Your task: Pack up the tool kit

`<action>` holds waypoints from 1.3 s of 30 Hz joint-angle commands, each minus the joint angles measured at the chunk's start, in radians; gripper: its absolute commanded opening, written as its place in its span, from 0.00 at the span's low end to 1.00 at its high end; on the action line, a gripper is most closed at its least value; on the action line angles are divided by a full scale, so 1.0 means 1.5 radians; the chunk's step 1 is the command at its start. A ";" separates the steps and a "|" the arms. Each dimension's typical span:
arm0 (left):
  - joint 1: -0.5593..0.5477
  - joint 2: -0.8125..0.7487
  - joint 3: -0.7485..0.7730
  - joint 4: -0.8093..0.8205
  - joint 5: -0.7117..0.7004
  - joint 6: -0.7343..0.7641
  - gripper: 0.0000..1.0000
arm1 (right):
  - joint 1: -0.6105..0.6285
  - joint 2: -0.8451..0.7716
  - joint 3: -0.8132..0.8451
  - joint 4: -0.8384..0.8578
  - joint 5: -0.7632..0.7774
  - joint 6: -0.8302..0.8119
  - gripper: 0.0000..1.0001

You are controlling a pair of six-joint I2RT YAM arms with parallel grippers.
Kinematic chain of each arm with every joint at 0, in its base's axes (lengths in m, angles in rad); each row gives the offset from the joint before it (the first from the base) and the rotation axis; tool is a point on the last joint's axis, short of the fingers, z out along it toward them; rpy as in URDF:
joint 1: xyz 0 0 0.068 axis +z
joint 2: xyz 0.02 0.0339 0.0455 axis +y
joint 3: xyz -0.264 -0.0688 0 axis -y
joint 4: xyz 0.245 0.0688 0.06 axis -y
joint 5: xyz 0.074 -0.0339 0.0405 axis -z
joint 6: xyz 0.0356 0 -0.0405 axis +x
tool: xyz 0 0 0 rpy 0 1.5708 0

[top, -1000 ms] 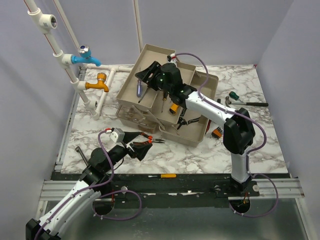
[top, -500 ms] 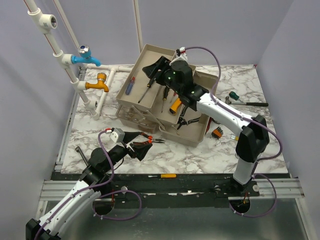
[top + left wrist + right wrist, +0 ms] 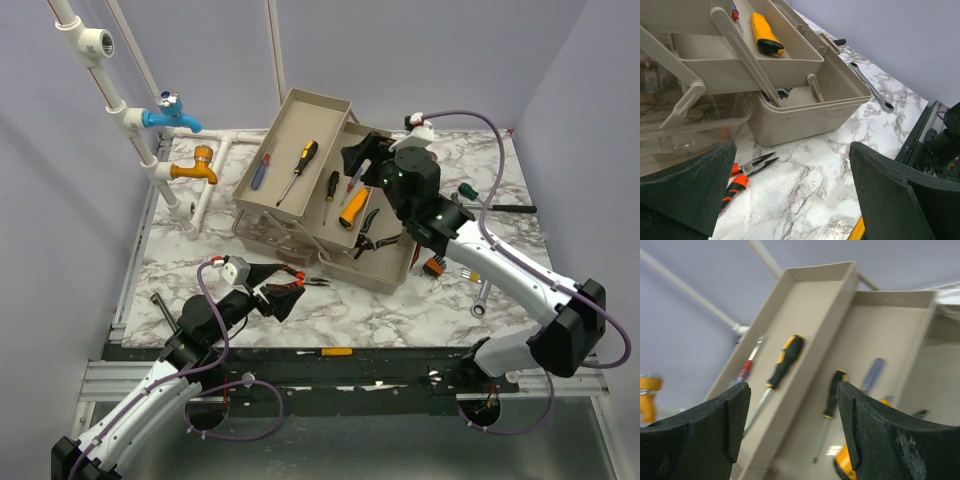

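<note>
Now, from the top camera, we see that the right gripper (image 3: 362,163) has pulled back from the toolbox (image 3: 385,276). A second ago it hung low over the upper fold-out tray (image 3: 300,108); it now sits off that tray's right side, jaws spread and holding nothing. A yellow-and-black screwdriver (image 3: 299,170) lies in the tray beside a red-and-blue screwdriver (image 3: 258,172), so we judge that one more tool is packed. The left gripper (image 3: 283,298) has not moved and rests near the front of the table (image 3: 400,310), close to the orange pliers (image 3: 300,281). A wrench (image 3: 481,298) and a green-handled screwdriver (image 3: 466,192) lie loose to the right of the toolbox, so the packing looks far from done.

From the left wrist, we see its fingers (image 3: 687,187) wide apart with nothing between them. The orange pliers (image 3: 747,172) lie on the table just ahead, with the toolbox (image 3: 800,120) beyond them.

From the right wrist, the fingers (image 3: 695,432) are spread and empty, looking over both trays. The yellow-and-black screwdriver (image 3: 782,362) lies flat in the upper fold-out tray. We think this arm is free to fetch a loose tool.
</note>
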 commanded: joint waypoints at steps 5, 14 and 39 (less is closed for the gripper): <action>0.001 -0.003 -0.004 0.010 0.003 0.008 0.99 | -0.089 -0.138 -0.072 -0.204 0.175 -0.073 0.77; 0.000 0.005 -0.003 0.018 0.009 0.007 0.99 | -0.287 -0.239 -0.176 -0.295 0.124 -0.044 0.77; -0.175 0.167 0.136 0.021 -0.033 0.060 0.99 | -0.400 -0.269 -0.398 -0.468 -0.010 0.287 0.63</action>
